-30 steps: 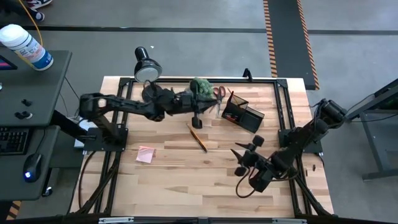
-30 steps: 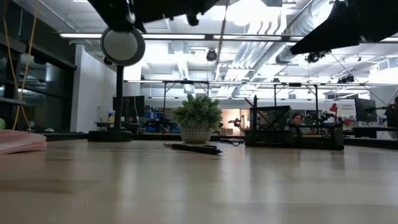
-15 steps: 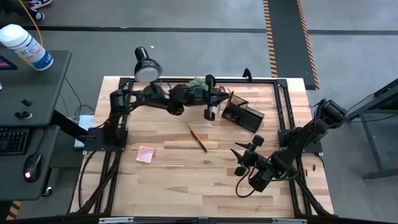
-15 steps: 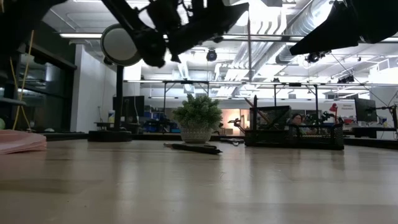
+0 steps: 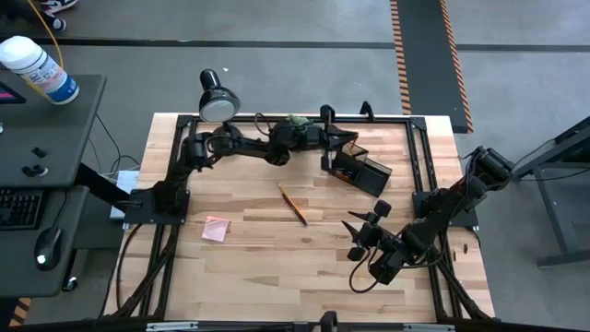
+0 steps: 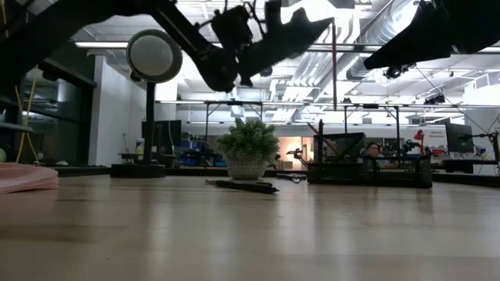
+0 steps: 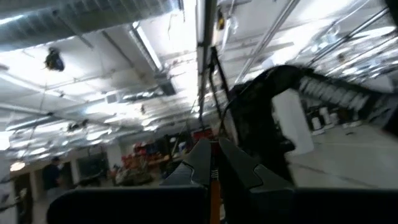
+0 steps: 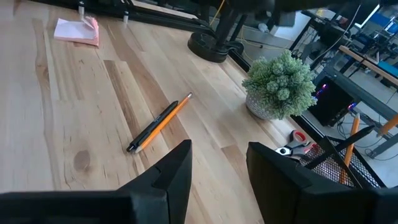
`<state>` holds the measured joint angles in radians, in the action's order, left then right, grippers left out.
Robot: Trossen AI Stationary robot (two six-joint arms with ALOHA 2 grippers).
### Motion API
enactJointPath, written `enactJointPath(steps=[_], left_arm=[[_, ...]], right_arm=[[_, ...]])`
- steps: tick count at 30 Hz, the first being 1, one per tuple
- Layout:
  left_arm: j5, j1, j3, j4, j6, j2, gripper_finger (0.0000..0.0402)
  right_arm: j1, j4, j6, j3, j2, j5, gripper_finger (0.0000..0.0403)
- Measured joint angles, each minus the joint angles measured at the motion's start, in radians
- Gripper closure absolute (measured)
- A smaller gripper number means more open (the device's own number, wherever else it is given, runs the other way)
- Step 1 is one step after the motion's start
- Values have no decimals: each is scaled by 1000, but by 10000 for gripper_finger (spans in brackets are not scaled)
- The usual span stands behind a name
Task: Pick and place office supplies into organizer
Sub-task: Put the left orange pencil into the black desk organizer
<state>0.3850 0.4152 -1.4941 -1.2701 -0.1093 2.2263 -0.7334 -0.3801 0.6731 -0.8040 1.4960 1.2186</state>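
High view: left gripper point(image 5: 324, 146) raised at the table's far edge, beside the organizer point(image 5: 360, 169), fingers pressed onto an upright pencil point(image 5: 325, 138). Right gripper point(image 5: 355, 238) waits at the near right, fingers spread, holding nothing. Orange and black pencils point(image 5: 292, 203) lie mid-table; pink sticky-note pad point(image 5: 216, 229) nearer the left.

Low view: organizer point(image 6: 367, 170) right of the plant point(image 6: 248, 148); a thin pencil point(image 6: 333, 55) hangs above it.

Left wrist view: fingers point(image 7: 194, 163) pinch an orange pencil point(image 7: 214, 190).

Right wrist view: pencils point(image 8: 159, 122) touching side by side; red-handled scissors point(image 8: 297, 144) between plant point(image 8: 280, 85) and organizer point(image 8: 345, 167).
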Motion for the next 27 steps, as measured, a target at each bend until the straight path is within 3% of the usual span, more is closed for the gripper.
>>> enactJointPath(steps=[10,19,27], left_arm=[[-109,53,-75,26,44,119,401],[-142,48,-76,107,71,121,398],[-146,50,-76,180,71,120,368]], right_arm=[[0,0,0,0,0,0,258],[0,3,0,0,0,0,258],[0,4,0,0,0,0,258]])
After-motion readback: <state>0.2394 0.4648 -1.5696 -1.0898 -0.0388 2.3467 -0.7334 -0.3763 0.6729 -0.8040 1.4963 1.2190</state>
